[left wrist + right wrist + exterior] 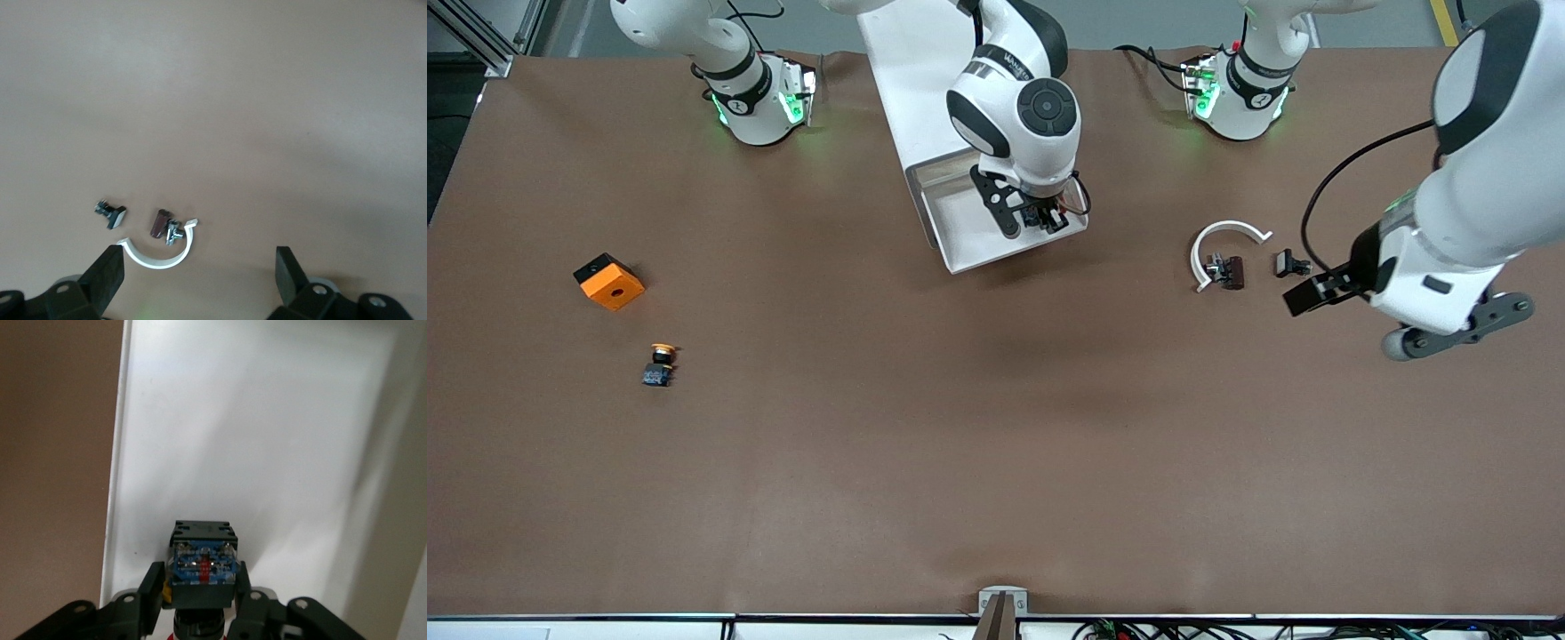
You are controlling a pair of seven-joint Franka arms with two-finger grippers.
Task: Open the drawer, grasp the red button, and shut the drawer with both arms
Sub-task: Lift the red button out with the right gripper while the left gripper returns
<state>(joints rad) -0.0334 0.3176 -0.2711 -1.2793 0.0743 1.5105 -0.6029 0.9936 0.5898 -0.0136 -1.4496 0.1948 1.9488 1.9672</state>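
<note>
Button [202, 568] clamped in the right gripper's [1034, 216] fingers over the open drawer [969, 240]; lift straight, clear the walls. Left gripper [199, 277] moves, fingers released, above the table [960, 427].

1. A brown table [996, 462] covering fills nearly the whole front view, faintly creased and evenly lit.
2. A metal frame post [480, 36] stands at one top corner.
3. Grey floor [1138, 22] with a yellow stripe [1443, 20] shows above the table's edge.

Brown table [996, 462], scattered small parts [1224, 271]
</note>
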